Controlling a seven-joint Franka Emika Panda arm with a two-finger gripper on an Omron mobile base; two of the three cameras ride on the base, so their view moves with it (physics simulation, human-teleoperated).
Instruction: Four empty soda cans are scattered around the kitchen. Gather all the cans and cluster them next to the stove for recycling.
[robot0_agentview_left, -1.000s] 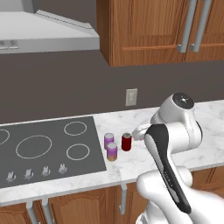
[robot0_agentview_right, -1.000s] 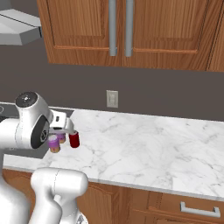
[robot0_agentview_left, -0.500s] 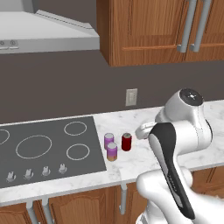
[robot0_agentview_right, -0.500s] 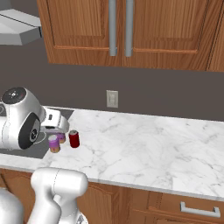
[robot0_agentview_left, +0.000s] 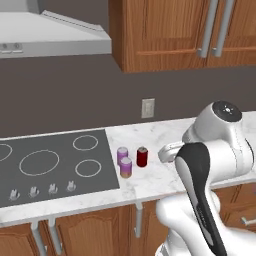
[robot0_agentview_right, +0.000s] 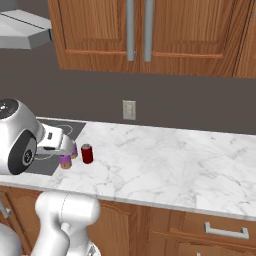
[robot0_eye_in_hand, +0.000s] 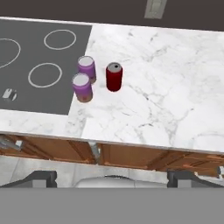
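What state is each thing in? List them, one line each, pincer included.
red can: upright on the marble counter, standing free.
rear purple can: upright, beside the stove's edge.
front purple can: upright, close to the rear one.
stove: bare cooktop, nothing on the rings.
upper cabinet doors: closed.
drawer: closed.
pincer: open, holding nothing, pulled back above the cans.
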